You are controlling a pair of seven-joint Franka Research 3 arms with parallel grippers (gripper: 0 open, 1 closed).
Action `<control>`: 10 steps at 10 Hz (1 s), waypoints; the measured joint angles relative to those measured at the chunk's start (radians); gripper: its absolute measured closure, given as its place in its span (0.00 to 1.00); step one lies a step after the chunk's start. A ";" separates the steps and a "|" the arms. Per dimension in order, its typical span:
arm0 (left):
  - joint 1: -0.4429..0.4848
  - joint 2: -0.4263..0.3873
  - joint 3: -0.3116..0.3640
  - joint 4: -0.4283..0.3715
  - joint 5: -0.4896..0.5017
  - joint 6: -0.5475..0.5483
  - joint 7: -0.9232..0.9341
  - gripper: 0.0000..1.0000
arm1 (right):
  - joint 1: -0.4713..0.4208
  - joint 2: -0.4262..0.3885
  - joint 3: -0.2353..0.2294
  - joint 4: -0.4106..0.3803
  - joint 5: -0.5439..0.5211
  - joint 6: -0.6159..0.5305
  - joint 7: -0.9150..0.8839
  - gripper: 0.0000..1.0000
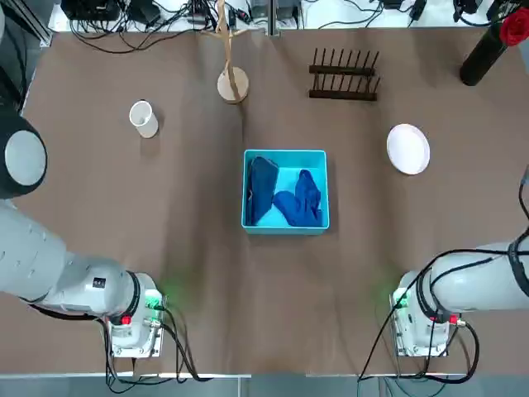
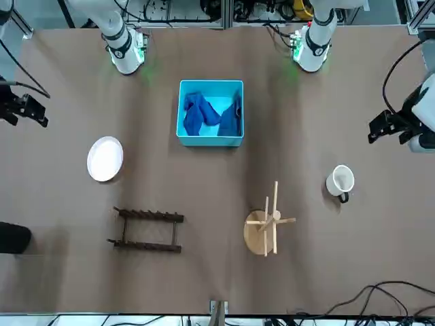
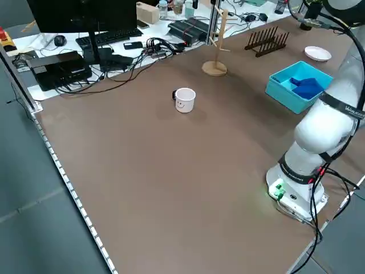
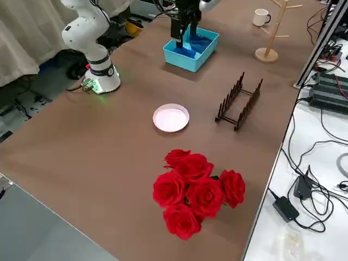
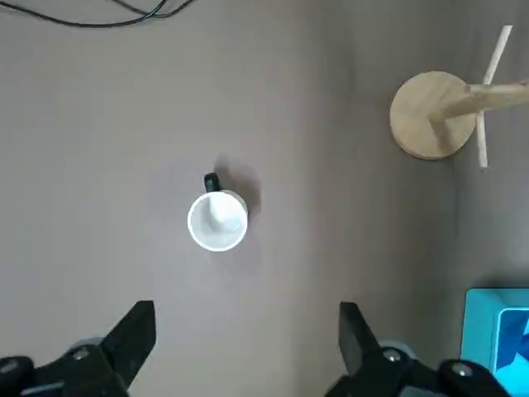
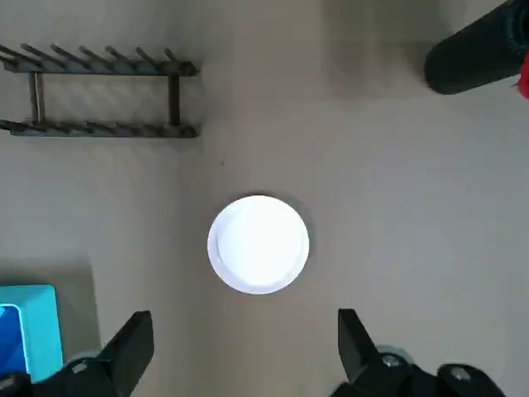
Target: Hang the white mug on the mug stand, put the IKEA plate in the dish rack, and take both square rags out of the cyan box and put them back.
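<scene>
Mug, plate and rags lie untouched; both arms are raised with jaws wide.

The small white cylindrical mug (image 1: 144, 117) stands upright on the brown bench (image 1: 198, 248), well apart from the light wooden pole mug stand (image 1: 231, 83). The round white plate (image 1: 408, 149) lies flat near the dark brown pegged dish rack (image 1: 344, 75). Two dark blue cloth rags (image 1: 285, 198) sit inside the square cyan plastic box (image 1: 285, 225) at centre. The left end effector (image 5: 244, 331) hovers above the mug, the right end effector (image 6: 244, 335) above the plate, both spread wide and empty.
</scene>
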 joint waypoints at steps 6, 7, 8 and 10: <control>0.047 0.060 0.041 -0.190 -0.004 0.270 0.086 0.01 | -0.073 0.038 -0.005 -0.175 -0.006 0.230 -0.051 0.01; 0.049 0.064 0.071 -0.249 -0.017 0.328 0.145 0.01 | -0.084 0.039 -0.007 -0.243 -0.007 0.296 -0.064 0.01; 0.051 0.070 0.102 -0.300 -0.026 0.362 0.188 0.01 | -0.092 0.038 -0.007 -0.306 -0.007 0.371 -0.068 0.01; 0.056 0.106 0.130 -0.343 -0.031 0.384 0.221 0.01 | -0.103 0.040 -0.007 -0.436 -0.008 0.537 -0.071 0.01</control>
